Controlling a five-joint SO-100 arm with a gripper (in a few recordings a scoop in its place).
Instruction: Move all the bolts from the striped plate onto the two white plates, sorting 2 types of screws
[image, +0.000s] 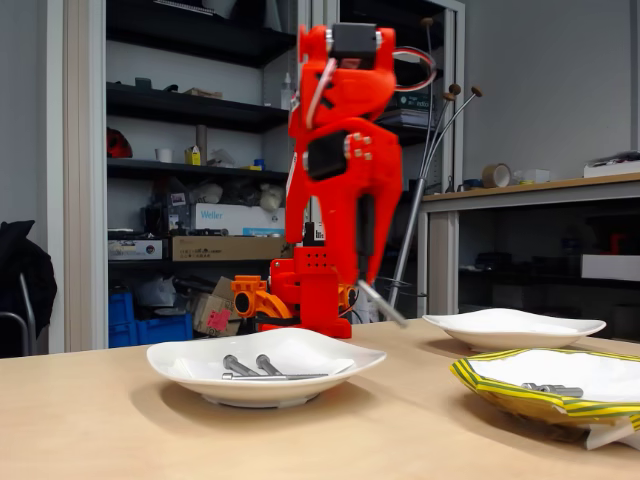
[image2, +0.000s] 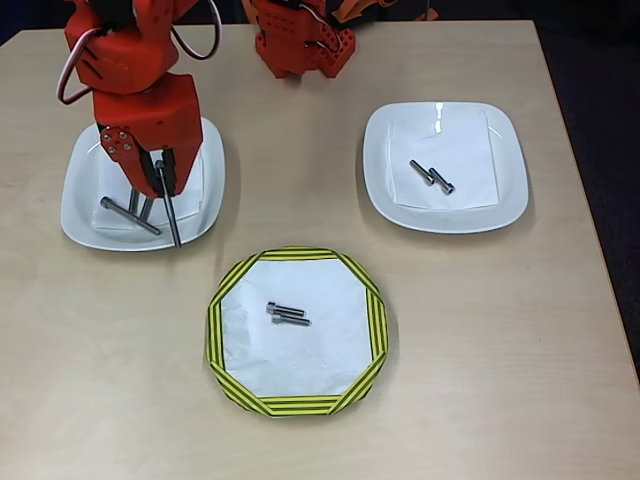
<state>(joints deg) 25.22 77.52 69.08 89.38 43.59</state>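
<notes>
**Gripper above the left white plate with a long thin bolt**

Landmark: the striped plate (image2: 297, 333), octagonal with a yellow and dark green rim, at the near centre of the wooden table (image2: 480, 340).

Overhead view
- Two short bolts (image2: 287, 314) lie side by side on the white inside of the striped plate, left of its middle.
- Up and to the left of the striped plate sits one white plate (image2: 205, 205). The red arm's gripper (image2: 166, 180) hangs over it. Its fingers are closed on a long thin bolt (image2: 171, 212), which slants down toward that plate's near rim.
- Further thin bolts (image2: 130, 215) lie on the same plate, partly under the gripper; their count cannot be told.
- Up and to the right of the striped plate sits the second white plate (image2: 445, 167), carrying two short, thick bolts (image2: 431, 176) close together on a paper sheet.
- The arm base (image2: 300, 45) stands beyond the striped plate at the far table edge.

Fixed view
- This low side view shows height: the gripper (image: 362, 275) is raised clear above the table, with the thin bolt (image: 383, 303) slanting down from it, its tip in the air.
- The striped plate (image: 520, 395) is at lower right, with bolts (image: 552, 389) just visible over its rim.
- The white plate at left (image: 265, 365) holds bolts (image: 255, 368); the other white plate (image: 513, 327) shows its rim, contents hidden.
- Shelving (image: 190, 170) stands behind the table.
</notes>
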